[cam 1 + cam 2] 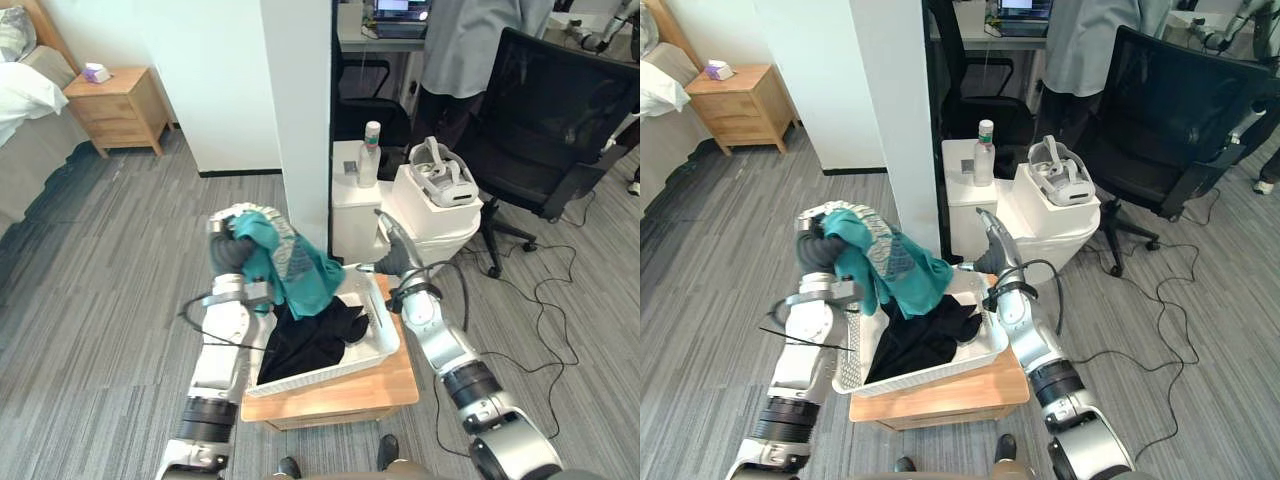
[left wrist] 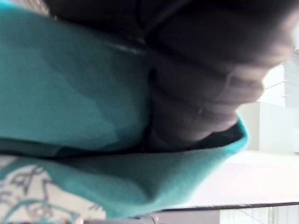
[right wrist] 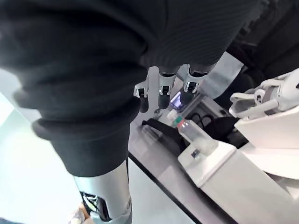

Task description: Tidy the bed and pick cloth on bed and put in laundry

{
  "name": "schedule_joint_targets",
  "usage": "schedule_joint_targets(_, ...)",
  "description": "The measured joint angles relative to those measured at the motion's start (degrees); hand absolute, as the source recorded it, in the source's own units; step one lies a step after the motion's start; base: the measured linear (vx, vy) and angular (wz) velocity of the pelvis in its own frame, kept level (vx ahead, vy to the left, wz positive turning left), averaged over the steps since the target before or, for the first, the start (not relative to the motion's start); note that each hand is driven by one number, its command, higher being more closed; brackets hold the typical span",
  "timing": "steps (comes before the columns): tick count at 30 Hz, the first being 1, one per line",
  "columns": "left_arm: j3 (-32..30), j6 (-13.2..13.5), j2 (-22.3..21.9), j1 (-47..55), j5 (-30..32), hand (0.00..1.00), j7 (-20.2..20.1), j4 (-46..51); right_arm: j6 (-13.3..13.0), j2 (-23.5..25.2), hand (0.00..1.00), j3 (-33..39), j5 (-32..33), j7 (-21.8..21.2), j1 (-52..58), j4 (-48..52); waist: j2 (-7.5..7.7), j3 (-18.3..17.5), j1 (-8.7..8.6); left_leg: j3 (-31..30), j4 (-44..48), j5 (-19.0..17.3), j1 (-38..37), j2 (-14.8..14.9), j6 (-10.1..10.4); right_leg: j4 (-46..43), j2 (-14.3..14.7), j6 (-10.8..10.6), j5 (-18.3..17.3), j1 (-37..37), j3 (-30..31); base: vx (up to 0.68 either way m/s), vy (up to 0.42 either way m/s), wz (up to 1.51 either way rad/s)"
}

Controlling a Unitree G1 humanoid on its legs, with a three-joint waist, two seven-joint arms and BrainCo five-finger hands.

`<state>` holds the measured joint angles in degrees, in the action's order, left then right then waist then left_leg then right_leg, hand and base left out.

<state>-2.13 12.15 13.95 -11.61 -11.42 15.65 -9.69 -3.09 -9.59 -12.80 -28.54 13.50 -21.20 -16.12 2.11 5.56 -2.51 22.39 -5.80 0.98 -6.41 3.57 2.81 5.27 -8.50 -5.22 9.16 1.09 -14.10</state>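
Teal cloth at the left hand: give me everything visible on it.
The teal cloth looks like soft fabric, crumpled, with a grey-and-white patterned patch showing. It is draped over the raised left hand and hangs in folds. Its lower end hangs over the black cloth lying in the white basket, but contact is unclear. The basket sits on a low wooden table.

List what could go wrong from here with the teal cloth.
1. The teal cloth hangs from the left hand near the white basket's left rim; if released there, part may slip outside onto the floor.
2. The open right hand sits by the basket's far corner; a nudge could shift the basket on its small wooden table.
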Motion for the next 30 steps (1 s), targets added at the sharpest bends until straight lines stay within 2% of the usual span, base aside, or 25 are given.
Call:
schedule_joint_targets(6, 3.37, -1.25, 0.22, -0.07, 5.34, 1.00, -1.57, -8.89, -1.08, 0.50, 0.00, -2.40, 1.58, -1.37, 3.22, 0.21, 0.70, -0.39, -0.19, 1.66, 0.00, 0.04, 0.67, 0.03, -0.06, 0.17, 0.30, 0.67, 0.52, -1.68, 1.85, -0.02, -0.019, -0.17)
schedule_joint_targets(8, 4.50, -2.78, -0.10, -0.55, 7.43, 1.00, -1.93, -12.92, -1.10, 0.65, 0.00, -3.16, 1.90, -1.42, 4.51, 1.83, 0.77, -0.36, -0.80, 2.01, 0.00, 0.06, 1.94, 0.06, 0.15, 0.02, 0.37, 0.90, 0.82, -3.39, 2.45, -0.06, -0.031, -0.16)
schedule_joint_targets(9, 4.48, -4.50, -0.77, -0.91, 8.36, 1.00, -1.65, -14.78, -1.56, 1.27, 0.00, -3.70, 2.02, -1.35, 4.71, 2.23, 0.98, -0.25, -1.47, 2.98, 0.01, 0.38, 3.40, 0.01, 0.39, -0.03, 0.40, 1.09, 1.57, -5.69, 3.28, -0.03, -0.038, -0.25)
schedule_joint_targets(14, 4.19, -7.50, -2.71, -6.74, 13.18, 1.00, -0.39, -24.79, -1.53, 3.01, 0.00, -5.91, 1.96, -1.21, 6.00, 2.55, 1.33, 1.92, -3.13, 4.12, 0.00, 1.16, 7.83, -0.03, 0.38, -0.17, 0.51, 1.45, 3.04, -11.03, 4.86, -0.03, -0.016, -0.14)
schedule_joint_targets(15, 4.09, -7.74, -2.70, -7.63, 13.63, 0.00, -0.28, -25.42, -1.53, 2.99, 0.00, -6.37, 1.94, -1.21, 6.00, 2.78, 1.34, 2.27, -3.15, 4.40, 0.00, 1.25, 8.40, -0.03, 0.32, -0.16, 0.53, 1.50, 3.24, -11.78, 5.14, -0.01, -0.005, -0.17)
schedule_joint_targets(18, 3.66, -8.03, -2.80, -11.04, 14.43, 0.00, 0.80, -27.06, -1.50, 3.39, 0.00, -8.04, 1.90, -1.18, 6.02, 3.14, 0.97, 4.88, -3.62, 5.08, -0.01, 1.63, 10.04, 0.09, 0.41, -0.37, 0.81, 1.47, 3.68, -13.97, 6.08, 0.00, -0.003, -0.14)
schedule_joint_targets(24, 1.61, -8.01, -4.26, -10.70, 14.42, 0.00, 0.92, -29.09, -1.53, 3.97, 0.00, -8.49, 1.10, -0.63, 6.32, 3.17, 0.48, 5.18, -4.69, 6.47, 0.10, 1.85, 9.63, 0.54, 0.21, -0.56, 1.57, 1.28, 4.46, -14.56, 7.71, 0.05, 0.004, -0.13)
schedule_joint_targets(28, 1.61, -7.82, -4.70, -7.08, 14.31, 0.00, 0.49, -20.94, -1.57, 3.93, 0.00, -7.79, 1.20, -0.06, 9.66, 3.19, 0.30, 5.17, -4.64, 5.80, 0.36, 1.82, 8.45, 0.51, 0.20, 0.07, 1.39, 1.17, 4.83, -12.71, 7.24, 0.05, 0.015, 0.09)
schedule_joint_targets(30, 1.35, -7.66, -4.61, -5.10, 13.80, 0.00, -0.18, -16.81, -1.60, 3.49, 0.00, -7.51, 1.23, -0.13, 11.16, 3.21, -0.30, 5.15, -4.59, 4.63, 0.17, 1.34, 7.81, 0.74, 0.26, 0.12, 1.43, 1.17, 4.83, -11.46, 6.41, 0.00, 0.004, 0.23)
